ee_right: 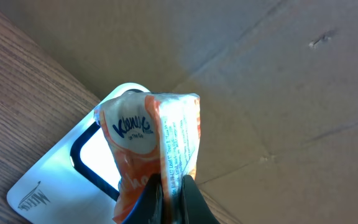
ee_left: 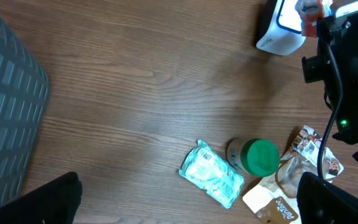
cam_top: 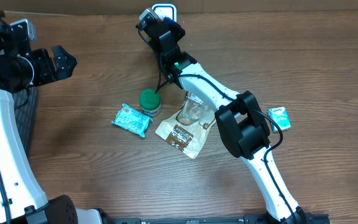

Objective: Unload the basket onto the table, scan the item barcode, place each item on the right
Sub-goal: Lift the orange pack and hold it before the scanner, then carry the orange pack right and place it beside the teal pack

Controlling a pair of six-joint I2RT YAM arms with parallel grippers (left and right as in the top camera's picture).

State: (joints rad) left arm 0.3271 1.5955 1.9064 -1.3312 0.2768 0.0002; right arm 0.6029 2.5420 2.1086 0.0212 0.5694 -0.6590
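Observation:
An orange and white Kleenex tissue pack is the item, pinched at its edge seam by my right gripper, which is shut on it. The pack hangs just in front of the white scanner and its lit window at the table's far edge. From overhead, the right gripper sits over the scanner. In the left wrist view the pack shows beside the scanner. My left gripper hovers at the far left, wide open and holding nothing.
A teal packet, a green-lidded jar and a brown pouch lie mid-table. A small green and white pack lies to the right. A grey basket stands at the left edge. A cardboard wall backs the scanner.

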